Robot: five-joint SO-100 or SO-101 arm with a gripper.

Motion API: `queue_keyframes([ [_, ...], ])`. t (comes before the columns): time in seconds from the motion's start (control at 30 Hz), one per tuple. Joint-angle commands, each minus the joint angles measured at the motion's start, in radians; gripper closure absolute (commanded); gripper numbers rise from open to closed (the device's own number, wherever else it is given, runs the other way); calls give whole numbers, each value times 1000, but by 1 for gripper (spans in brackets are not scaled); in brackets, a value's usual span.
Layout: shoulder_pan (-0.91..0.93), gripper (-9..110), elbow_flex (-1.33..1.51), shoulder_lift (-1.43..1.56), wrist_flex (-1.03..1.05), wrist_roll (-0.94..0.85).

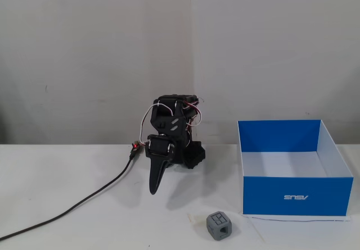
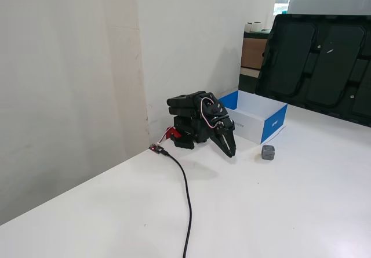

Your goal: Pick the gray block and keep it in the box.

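Note:
The gray block (image 1: 219,226) sits on the white table in front of the box's left corner; it also shows in the other fixed view (image 2: 268,152). The blue box (image 1: 295,196) stands open at the right, white inside, and shows in the other fixed view (image 2: 274,121) behind the arm. My black arm is folded down on its base. My gripper (image 1: 153,189) points down at the table with its fingers together, empty, well left of the block; in the other fixed view (image 2: 231,151) it hangs a short way left of the block.
A black cable (image 1: 84,202) runs from the arm's base to the left across the table, also seen in the other fixed view (image 2: 186,194). A pale wall stands behind. A large black tray (image 2: 316,66) leans at the back right.

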Motion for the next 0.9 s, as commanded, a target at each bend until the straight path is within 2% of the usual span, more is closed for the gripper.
queue_keyframes([
  [0.0, 2, 101, 9, 121, -18, 14],
  [0.5, -28, 101, 9, 121, -20, -2],
  [0.87, -133, 101, 9, 121, -60, 17],
])
